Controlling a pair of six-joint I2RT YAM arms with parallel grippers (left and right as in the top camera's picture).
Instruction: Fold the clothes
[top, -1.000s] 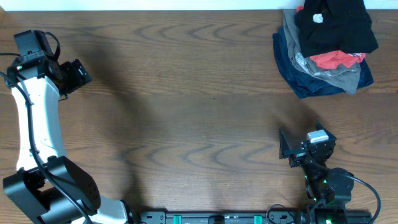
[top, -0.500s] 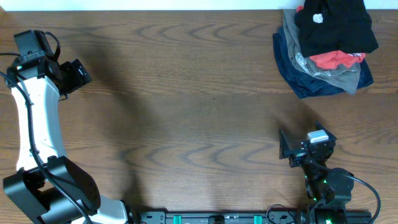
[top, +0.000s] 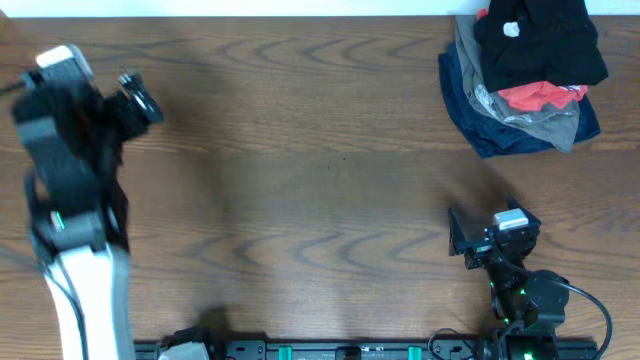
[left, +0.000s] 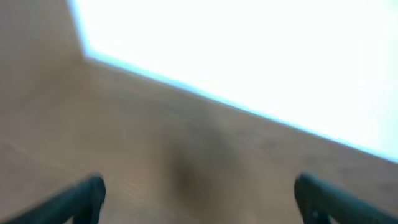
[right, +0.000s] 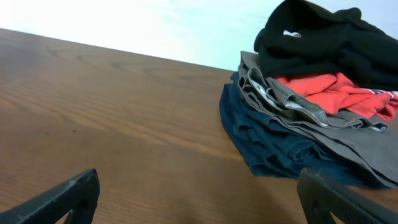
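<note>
The clothes, a black garment (top: 540, 40) with a small white mark, lie crumpled on top of a pile at the table's far right corner. In the right wrist view the black garment (right: 323, 40) is ahead and to the right. My right gripper (top: 482, 222) rests near the front right, well short of the pile. Its jaws (right: 199, 199) are open over bare wood. My left gripper (top: 138, 100) is at the far left, blurred. In the left wrist view its fingers (left: 84, 196) stand wide apart, open and empty.
Under the black garment lie a red shirt (top: 535, 95), a grey garment (top: 545, 125) and a navy one (top: 475, 110). The wooden table (top: 320, 180) ends at a white wall along the back edge.
My left arm has swung, blurring in both its views, and its gripper has shifted up and toward the back. The right arm and the pile have not moved.
</note>
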